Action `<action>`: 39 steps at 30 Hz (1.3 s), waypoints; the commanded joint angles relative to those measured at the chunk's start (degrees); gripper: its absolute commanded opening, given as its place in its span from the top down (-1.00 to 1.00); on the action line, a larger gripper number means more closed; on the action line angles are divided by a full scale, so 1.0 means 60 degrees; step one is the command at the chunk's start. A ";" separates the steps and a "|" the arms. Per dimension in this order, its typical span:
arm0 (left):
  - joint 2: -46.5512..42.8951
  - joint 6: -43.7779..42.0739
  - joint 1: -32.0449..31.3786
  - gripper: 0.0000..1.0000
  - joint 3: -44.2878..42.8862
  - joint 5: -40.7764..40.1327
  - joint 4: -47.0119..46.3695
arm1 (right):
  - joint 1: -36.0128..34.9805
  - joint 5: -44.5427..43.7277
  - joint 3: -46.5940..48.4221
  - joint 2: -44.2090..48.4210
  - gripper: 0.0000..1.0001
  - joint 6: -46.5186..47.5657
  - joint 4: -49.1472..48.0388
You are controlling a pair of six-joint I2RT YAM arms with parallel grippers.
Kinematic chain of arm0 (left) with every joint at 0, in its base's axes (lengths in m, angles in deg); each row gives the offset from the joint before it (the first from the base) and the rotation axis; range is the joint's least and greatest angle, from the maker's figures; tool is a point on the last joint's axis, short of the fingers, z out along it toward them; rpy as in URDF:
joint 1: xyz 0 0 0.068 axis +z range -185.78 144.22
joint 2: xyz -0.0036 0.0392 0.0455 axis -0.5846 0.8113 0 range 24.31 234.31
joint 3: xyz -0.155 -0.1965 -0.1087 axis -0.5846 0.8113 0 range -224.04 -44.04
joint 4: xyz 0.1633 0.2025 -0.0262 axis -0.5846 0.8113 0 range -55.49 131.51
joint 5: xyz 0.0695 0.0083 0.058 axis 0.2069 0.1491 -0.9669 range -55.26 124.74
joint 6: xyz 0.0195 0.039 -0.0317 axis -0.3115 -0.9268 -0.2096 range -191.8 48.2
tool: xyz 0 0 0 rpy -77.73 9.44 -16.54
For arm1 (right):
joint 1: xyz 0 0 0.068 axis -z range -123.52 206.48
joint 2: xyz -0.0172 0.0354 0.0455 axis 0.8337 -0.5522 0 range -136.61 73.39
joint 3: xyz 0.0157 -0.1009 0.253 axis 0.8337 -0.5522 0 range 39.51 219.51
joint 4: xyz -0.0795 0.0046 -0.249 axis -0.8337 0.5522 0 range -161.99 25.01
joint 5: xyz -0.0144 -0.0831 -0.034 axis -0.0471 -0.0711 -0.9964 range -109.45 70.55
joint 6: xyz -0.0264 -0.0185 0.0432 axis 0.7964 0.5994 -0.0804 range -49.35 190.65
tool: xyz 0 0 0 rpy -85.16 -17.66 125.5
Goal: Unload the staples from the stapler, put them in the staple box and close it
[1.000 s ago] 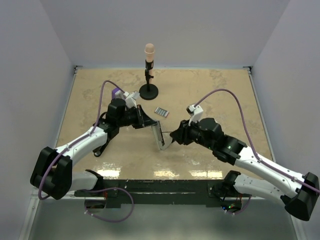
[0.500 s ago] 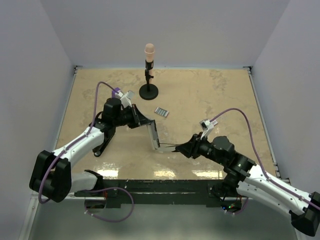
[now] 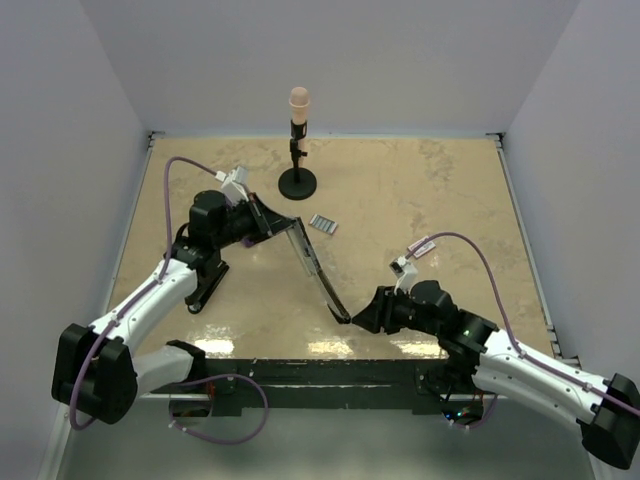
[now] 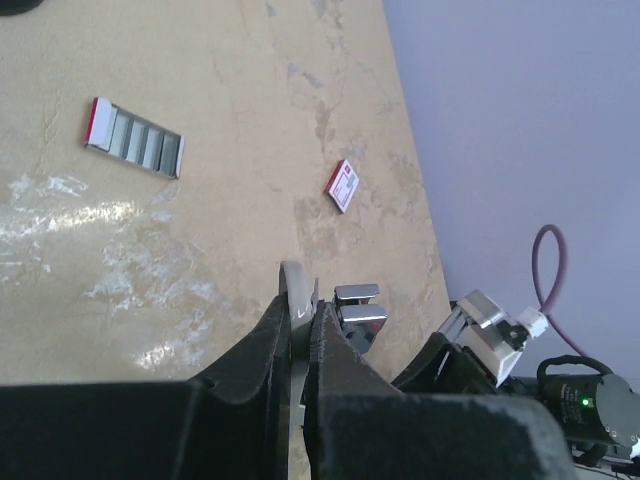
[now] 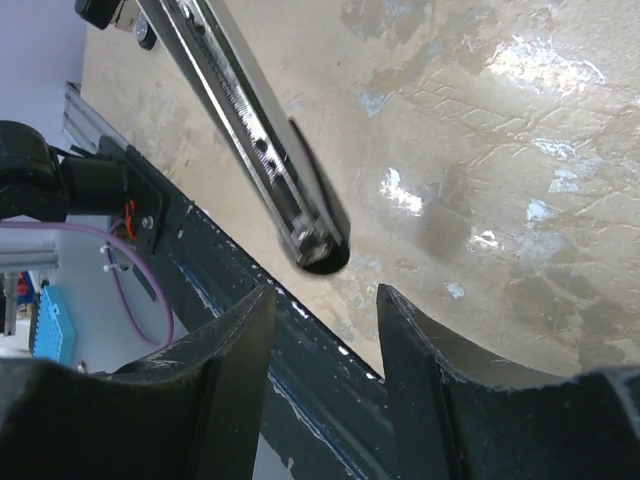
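The stapler (image 3: 318,272) is a long slim black and metal bar. It slants from my left gripper (image 3: 272,222) down toward my right gripper (image 3: 360,318). In the left wrist view the left gripper (image 4: 300,310) is shut on the stapler's grey end (image 4: 294,285). In the right wrist view the right gripper (image 5: 322,300) stands open, and the stapler's (image 5: 240,110) free tip hangs just beyond its fingers, not between them. The staples (image 3: 322,223), a grey ridged strip with a red end (image 4: 135,147), lie flat on the table behind the stapler.
A black round-based stand with a peach-tipped post (image 3: 297,183) stands at the back centre. A small pink-and-white card (image 4: 342,186) lies on the table. The dark base rail (image 3: 330,372) runs along the near edge, and walls close in the other three sides.
My right gripper drew back toward the near edge and opened. The stapler has stretched out into one long slanted bar. My left gripper shifted back and left, still holding it.
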 commanded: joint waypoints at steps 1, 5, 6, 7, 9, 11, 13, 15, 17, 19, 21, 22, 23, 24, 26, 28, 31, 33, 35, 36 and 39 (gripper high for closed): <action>-0.0463 0.0583 0.0046 1.00 -0.0515 0.0237 -0.1090 | 0.0038 0.0480 0.0113 -0.0247 -0.03 -0.0089 -0.0376; -0.0697 0.0598 0.0046 1.00 -0.0208 0.0572 -0.1441 | 0.0038 0.0598 0.0903 -0.0585 -0.41 0.0626 -0.0318; -0.0741 0.0569 0.0032 1.00 -0.0178 0.0661 -0.1558 | 0.0038 0.0584 0.1311 -0.0629 -0.49 0.0789 -0.0303; -0.0814 0.0569 0.0046 1.00 -0.0091 0.0763 -0.1617 | 0.0038 0.0554 0.1503 -0.0673 -0.54 0.0950 -0.0318; -0.0873 0.0525 0.0032 1.00 0.0012 0.1144 -0.1836 | 0.0038 0.0409 0.1913 -0.0775 -0.65 0.1332 -0.0536; -0.0975 0.0510 0.0046 1.00 0.0187 0.1480 -0.1969 | 0.0038 0.0262 0.2192 -0.1037 -0.72 0.1900 -0.0959; -0.1107 0.0496 0.0046 1.00 0.0377 0.1686 -0.2130 | 0.0053 0.0552 0.2515 -0.1243 -0.75 0.2297 -0.1501; -0.1166 0.0481 0.0046 1.00 0.0481 0.2008 -0.2247 | 0.0067 0.0904 0.2851 -0.1681 -0.78 0.2766 -0.2088; -0.1283 0.0481 0.0046 1.00 0.0627 0.2286 -0.2306 | 0.0140 0.1270 0.2999 -0.2019 -0.82 0.3146 -0.2657; -0.1429 0.0466 0.0046 1.00 0.0788 0.2434 -0.2467 | 0.0433 0.2162 0.3058 -0.2546 -0.85 0.3367 -0.3055; -0.1532 0.0452 0.0046 1.00 0.0876 0.2595 -0.2569 | 0.1030 0.3112 0.2884 -0.3086 -0.84 0.3486 -0.3888; -0.1663 0.0466 0.0046 1.00 0.0964 0.2624 -0.2628 | 0.1296 0.4249 0.2766 -0.3250 -0.84 0.3428 -0.4298; -0.1722 0.0481 0.0046 1.00 0.1037 0.2712 -0.2701 | 0.1530 0.4913 0.2634 -0.3469 -0.84 0.3094 -0.5346; -0.1766 0.0568 0.0046 1.00 0.1110 0.2742 -0.2948 | 0.1881 0.5427 0.2300 -0.3631 -0.83 0.2887 -0.5937; -0.1927 0.0671 0.0046 1.00 0.1315 0.2815 -0.3155 | 0.1972 0.6396 0.2092 -0.4129 -0.82 0.2724 -0.7152; -0.2030 0.0715 0.0046 1.00 0.1432 0.2830 -0.3229 | 0.1957 0.6923 0.1814 -0.4567 -0.81 0.2506 -0.8134; -0.2089 0.1139 0.0046 1.00 0.1754 0.3107 -0.4003 | 0.1972 0.7511 0.1666 -0.4906 -0.80 0.2153 -0.9325; -0.2162 0.1504 0.0046 1.00 0.1931 0.3283 -0.4660 | 0.1957 0.7644 0.1842 -0.5228 -0.80 0.2298 -0.9224; -0.2235 0.1623 0.0046 1.00 0.2077 0.3313 -0.4985 | 0.1958 0.7746 0.1871 -0.5534 -0.80 0.2198 -0.9471; -0.2250 0.1652 0.0046 1.00 0.2092 0.3299 -0.5016 | 0.1972 0.7819 0.1871 -0.5638 -0.80 0.2124 -0.9589; -0.2280 0.1653 0.0046 1.00 0.2107 0.3269 -0.5045 | 0.1972 0.7965 0.1769 -0.6164 -0.79 0.1700 -1.0335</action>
